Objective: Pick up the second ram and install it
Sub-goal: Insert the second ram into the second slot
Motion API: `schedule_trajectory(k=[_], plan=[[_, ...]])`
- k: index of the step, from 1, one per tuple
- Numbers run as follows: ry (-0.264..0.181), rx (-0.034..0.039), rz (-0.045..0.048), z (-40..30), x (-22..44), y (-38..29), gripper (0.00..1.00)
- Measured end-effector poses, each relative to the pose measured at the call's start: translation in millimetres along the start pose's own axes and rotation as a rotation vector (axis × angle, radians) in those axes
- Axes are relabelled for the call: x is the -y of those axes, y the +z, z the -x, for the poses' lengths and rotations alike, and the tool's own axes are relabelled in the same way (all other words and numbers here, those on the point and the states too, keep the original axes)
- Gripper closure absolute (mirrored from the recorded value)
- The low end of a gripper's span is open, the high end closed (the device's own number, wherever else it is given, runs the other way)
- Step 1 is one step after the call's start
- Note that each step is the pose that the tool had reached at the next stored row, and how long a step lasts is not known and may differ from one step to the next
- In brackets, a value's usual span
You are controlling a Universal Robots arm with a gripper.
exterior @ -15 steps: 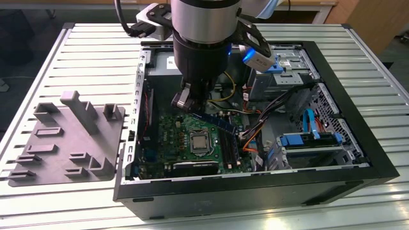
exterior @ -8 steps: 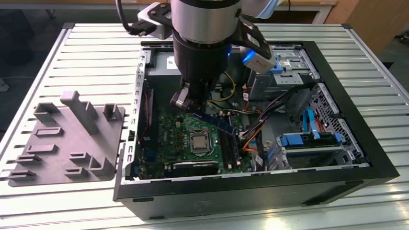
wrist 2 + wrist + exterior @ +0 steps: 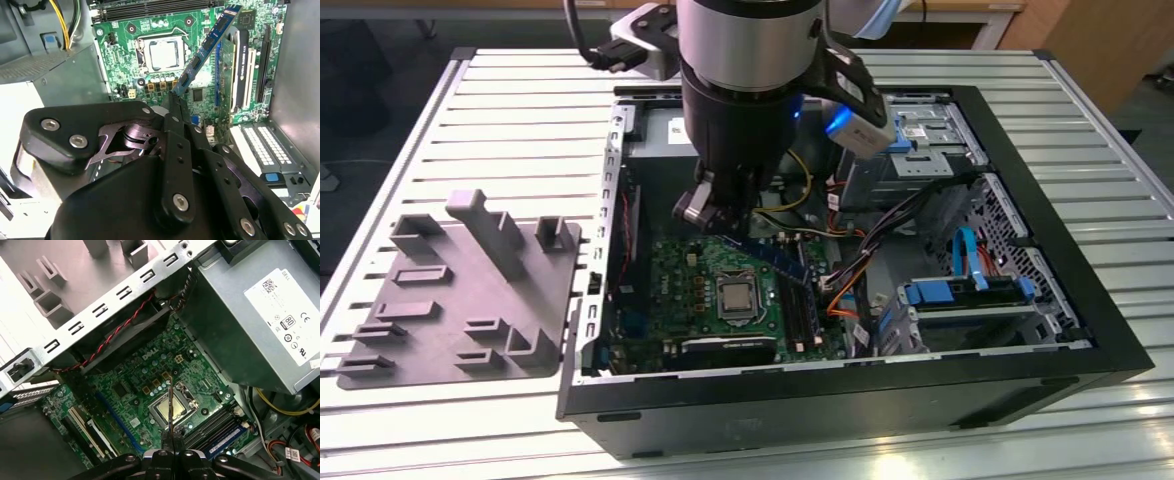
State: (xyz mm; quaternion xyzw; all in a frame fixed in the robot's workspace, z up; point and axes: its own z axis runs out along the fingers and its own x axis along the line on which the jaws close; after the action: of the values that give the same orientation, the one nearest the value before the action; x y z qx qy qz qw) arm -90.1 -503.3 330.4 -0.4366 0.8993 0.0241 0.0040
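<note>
Gripper (image 3: 174, 100) is clamped on one short end of the ram stick (image 3: 207, 45), and the blue board juts out past the fingertips at a slant, with its dark chips showing in the second wrist view. In the first wrist view the stick (image 3: 170, 405) is edge-on, just a thin line, so no chips can be made out. The gripper's own linkage covers the pads' contact with the stick. Below the gripper lies the green motherboard (image 3: 120, 55) inside the open computer case (image 3: 854, 400), and the silver processor (image 3: 162, 54) sits under and just beside the stick. Can't tell whether the stick's free end touches the board. Black memory slots (image 3: 212, 422) lie near the gripper beside the processor; one seems to hold a blue strip, hard to make out. The grey power supply (image 3: 240, 330) is off to one side, cut off at the frame. In the exterior view the arm's body hides most of the gripper, and the stick pokes out below it over the board. A grey holder block (image 3: 467, 290) sits on the slatted table (image 3: 520, 100), well apart from the gripper, on the exterior view's left.
</note>
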Motion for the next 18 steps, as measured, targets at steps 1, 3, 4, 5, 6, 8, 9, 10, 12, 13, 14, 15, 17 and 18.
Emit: schedule_trajectory(k=[1, 3, 4, 5, 6, 8, 9, 10, 12, 13, 14, 15, 17, 18], plan=[[0.005, 0.0002, -0.0001, 0.0, 0.0, 0.0, 0.89], [0.014, 0.0006, -0.0004, 0.0, 0.0, 0.0, 0.89], [0.019, 0.0007, -0.0005, 0.0, 0.0, 0.0, 0.89], [0.024, 0.0009, -0.0007, 0.0, 0.0, 0.0, 0.89], [0.03, 0.0012, -0.0008, 0.0, 0.0, 0.0, 0.89], [0.04, 0.0015, -0.0011, 0.0, 0.0, 0.0, 0.89], [0.045, 0.0017, -0.0013, 0.0, 0.0, 0.0, 0.89], [0.05, 0.002, -0.0014, 0.0, 0.0, 0.0, 0.89], [0.061, 0.0024, -0.0017, 0.0, 0.0, 0.0, 0.89], [0.066, 0.0026, -0.0019, 0.0, 0.1, 0.0, 0.89], [0.071, 0.0028, -0.002, 0.0, 0.0, 0.0, 0.89], [0.076, 0.0031, -0.0021, 0.0, 0.0, 0.0, 0.89], [0.087, 0.0035, -0.0024, 0.0, 0.0, 0.0, 0.89], [0.093, 0.0037, -0.0026, 0.0, 0.0, 0.0, 0.89]])
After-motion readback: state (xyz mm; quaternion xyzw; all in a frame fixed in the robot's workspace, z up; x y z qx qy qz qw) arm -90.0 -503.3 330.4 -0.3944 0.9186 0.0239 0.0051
